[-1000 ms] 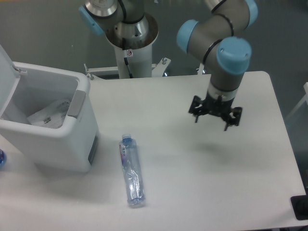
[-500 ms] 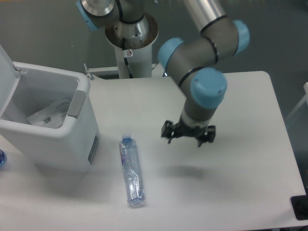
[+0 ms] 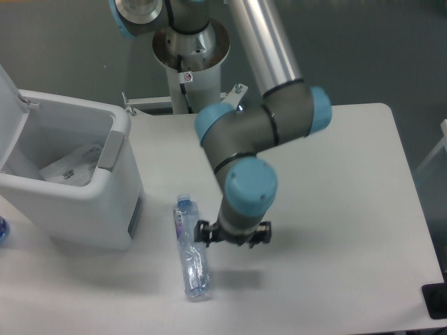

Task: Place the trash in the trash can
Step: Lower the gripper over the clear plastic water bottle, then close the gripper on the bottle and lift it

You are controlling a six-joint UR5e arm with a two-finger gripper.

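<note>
beside the bottle (image 3: 190, 249), open-jawed gripper (image 3: 232, 235)

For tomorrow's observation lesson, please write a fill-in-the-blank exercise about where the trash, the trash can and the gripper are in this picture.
1. The slim clear plastic bottle with a blue cap lies on the white ____.
2. The translucent white plastic bag sits inside the boxy white trash ____.
3. The trash can's hinged lid is ____.
4. The gripper is just to the ____ of the bottle in the picture.

Missing words: table; can; open; right
</note>
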